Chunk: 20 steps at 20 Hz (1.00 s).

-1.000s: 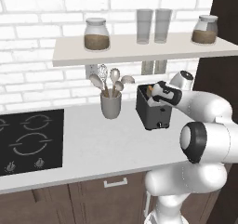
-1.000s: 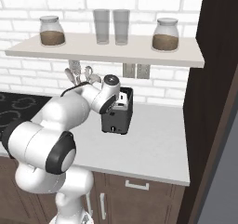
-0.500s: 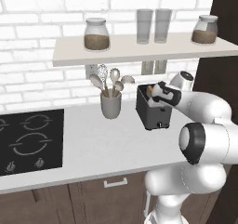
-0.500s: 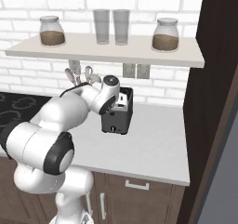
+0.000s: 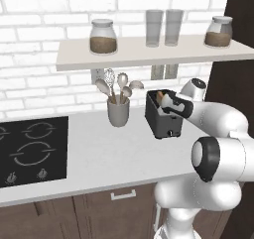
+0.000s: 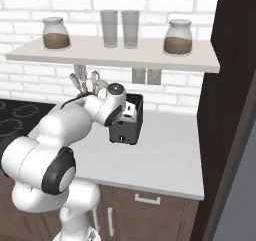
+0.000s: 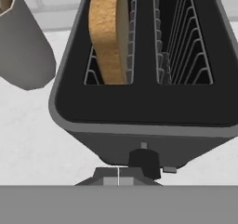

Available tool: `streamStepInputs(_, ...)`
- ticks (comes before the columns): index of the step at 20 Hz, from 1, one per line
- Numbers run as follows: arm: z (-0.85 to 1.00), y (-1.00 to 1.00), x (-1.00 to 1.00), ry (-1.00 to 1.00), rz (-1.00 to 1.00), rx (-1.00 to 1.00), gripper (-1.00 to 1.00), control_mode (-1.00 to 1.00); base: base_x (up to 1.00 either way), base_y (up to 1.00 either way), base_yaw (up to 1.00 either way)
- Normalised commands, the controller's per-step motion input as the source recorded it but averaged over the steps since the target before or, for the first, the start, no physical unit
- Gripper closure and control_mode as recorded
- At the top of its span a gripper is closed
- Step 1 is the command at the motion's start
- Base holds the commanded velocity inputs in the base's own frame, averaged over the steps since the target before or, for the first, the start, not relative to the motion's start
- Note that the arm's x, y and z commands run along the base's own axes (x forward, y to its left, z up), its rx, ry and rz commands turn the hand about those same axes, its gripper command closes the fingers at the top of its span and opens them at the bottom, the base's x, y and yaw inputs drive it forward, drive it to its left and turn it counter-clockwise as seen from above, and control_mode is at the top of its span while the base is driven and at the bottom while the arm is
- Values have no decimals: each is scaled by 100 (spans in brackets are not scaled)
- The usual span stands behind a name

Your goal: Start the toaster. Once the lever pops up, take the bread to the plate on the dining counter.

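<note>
Tool (image 7: 118,181) closed, empty, at toaster (image 5: 162,116) front by lever (image 7: 144,161). Bread (image 7: 109,32) upright in left slot. Utensil cup (image 5: 118,111) beside toaster on bench (image 5: 99,149).

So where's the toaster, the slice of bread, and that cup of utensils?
toaster (image 5: 162,120): left base view, its dark front face.
bread (image 7: 108,30): hand view, the tan slice's crust edge in the left slot.
utensil cup (image 5: 118,112): left base view, its grey side.
</note>
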Motion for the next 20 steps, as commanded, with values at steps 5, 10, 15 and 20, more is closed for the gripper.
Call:
streamStepInputs(5, 0, -3, 10, 0, -5, 0, 100, -100, 0, 0, 0)
streamStepInputs(10, -3, -6, 0, 0, -4, 0, 100, -100, 0, 0, 0)
streamStepInputs(15, -5, -5, 0, 0, -2, 0, 100, -100, 0, 0, 0)
streamStepInputs(20, -12, -2, 4, 0, 0, 0, 100, -100, 0, 0, 0)
